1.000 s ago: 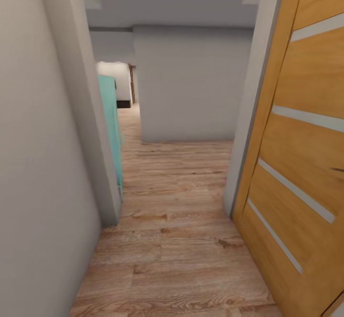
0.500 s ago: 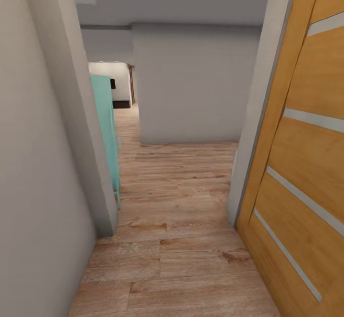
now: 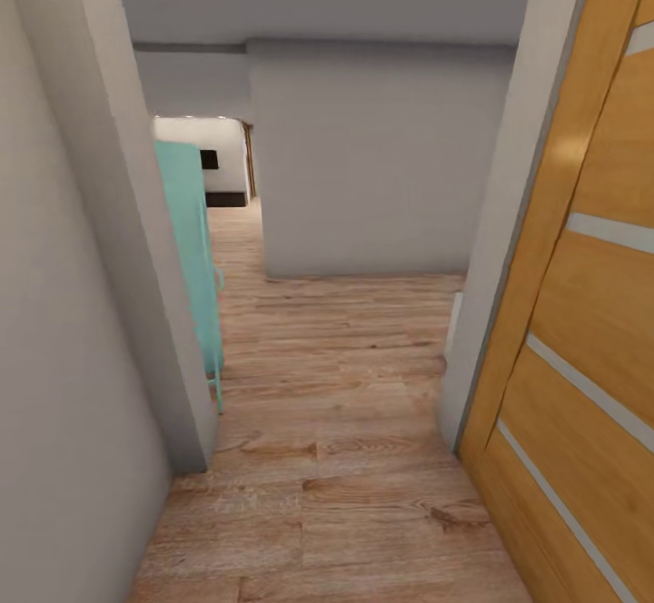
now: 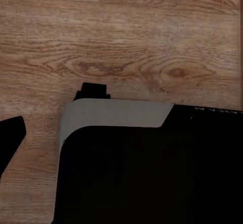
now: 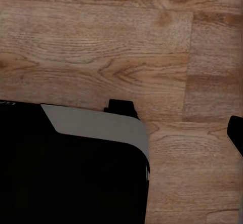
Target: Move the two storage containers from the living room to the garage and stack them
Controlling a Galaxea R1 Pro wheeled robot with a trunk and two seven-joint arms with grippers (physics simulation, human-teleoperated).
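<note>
Wood-plank floor [image 3: 336,458] runs between grey walls [image 3: 372,158] past an orange door [image 3: 581,331]; end effector states unclear.

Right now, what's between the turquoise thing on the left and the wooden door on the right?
In the head view, bare wood-plank floor lies between the turquoise panel and the wooden door; nothing stands on it.

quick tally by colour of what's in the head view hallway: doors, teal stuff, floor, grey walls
orange wooden door: 1
teal panel past the left wall corner: 1
light wood-plank floor: 1
grey facing wall: 1
grey side walls, left and right: 2
total: 6
</note>
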